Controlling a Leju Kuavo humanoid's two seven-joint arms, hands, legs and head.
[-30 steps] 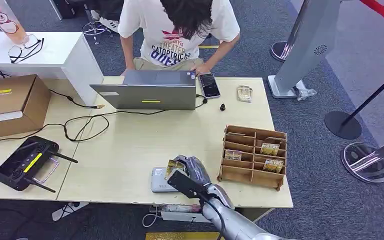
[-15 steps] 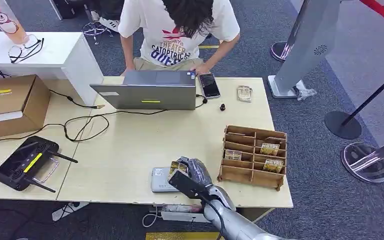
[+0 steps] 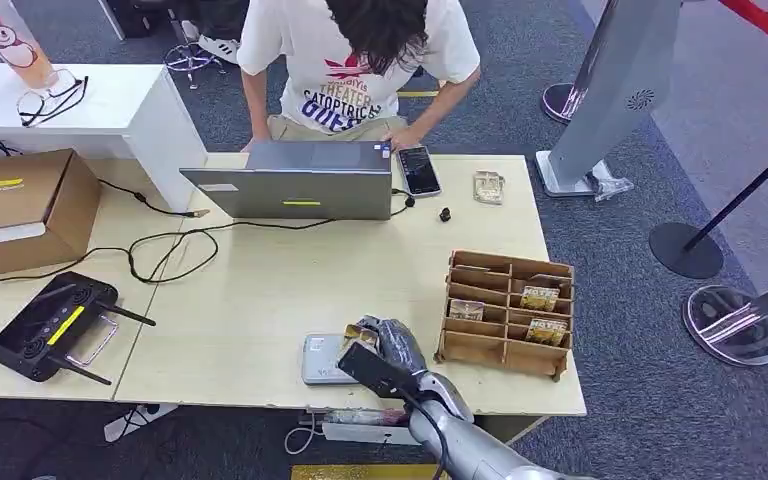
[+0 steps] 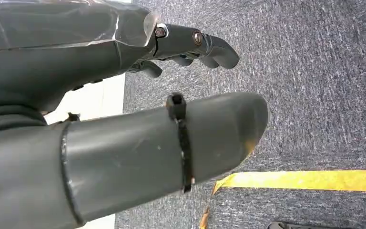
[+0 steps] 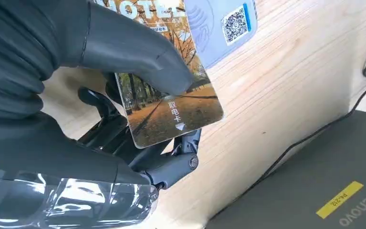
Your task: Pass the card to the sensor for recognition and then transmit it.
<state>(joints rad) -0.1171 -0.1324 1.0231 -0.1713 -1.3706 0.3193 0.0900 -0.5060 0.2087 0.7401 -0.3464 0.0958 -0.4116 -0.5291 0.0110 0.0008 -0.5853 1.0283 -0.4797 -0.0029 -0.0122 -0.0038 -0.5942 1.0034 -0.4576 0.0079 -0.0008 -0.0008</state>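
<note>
My right hand pinches a card printed with an autumn tree scene between its thumb and fingers. It holds the card low over the right end of the grey sensor pad near the table's front edge; in the right wrist view the pad with its QR code lies just past the card. Only a corner of the card peeks out beside the hand in the head view. My left hand hangs over the carpet, fingers apart, holding nothing.
A wooden card rack with several cards stands right of my right hand. A person sits behind a laptop at the far edge, a phone beside it. Cables, a black controller and a cardboard box lie at left.
My right hand has lowered the card toward the sensor pad and shifted slightly right; less of the card shows in the head view now.
</note>
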